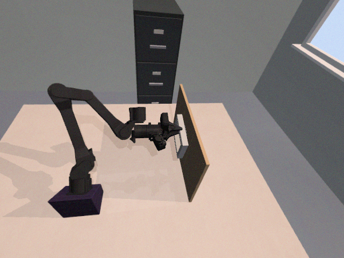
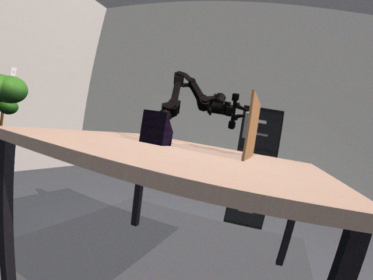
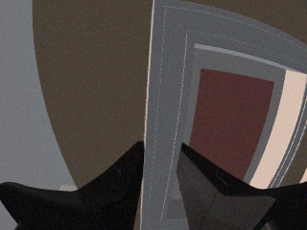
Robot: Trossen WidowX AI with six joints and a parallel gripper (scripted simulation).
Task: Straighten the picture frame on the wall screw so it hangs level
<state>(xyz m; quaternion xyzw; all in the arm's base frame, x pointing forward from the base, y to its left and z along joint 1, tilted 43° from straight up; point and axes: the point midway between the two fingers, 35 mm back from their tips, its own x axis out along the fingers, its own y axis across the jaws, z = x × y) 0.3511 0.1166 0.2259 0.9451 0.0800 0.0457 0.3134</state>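
The picture frame (image 1: 184, 140) (image 2: 245, 129) (image 3: 168, 72) is light grey, with a dark red and cream picture, and hangs against the dark face of the upright board (image 1: 191, 172) (image 2: 254, 120) (image 3: 86, 72). My gripper (image 1: 181, 128) (image 2: 245, 113) (image 3: 162, 145) is shut on the frame's top bar, one finger above it and one in front of the picture side below it. In the wrist view the bar's outer edge leans slightly from the image's vertical. Whether the frame is level I cannot tell. The screw and the notched strip are hidden.
The board stands on the table (image 1: 155, 230) (image 2: 192, 163). The arm rises from a dark purple block (image 1: 80, 206) (image 2: 153, 126). A dark filing cabinet (image 1: 158, 55) (image 2: 272, 129) stands behind the table.
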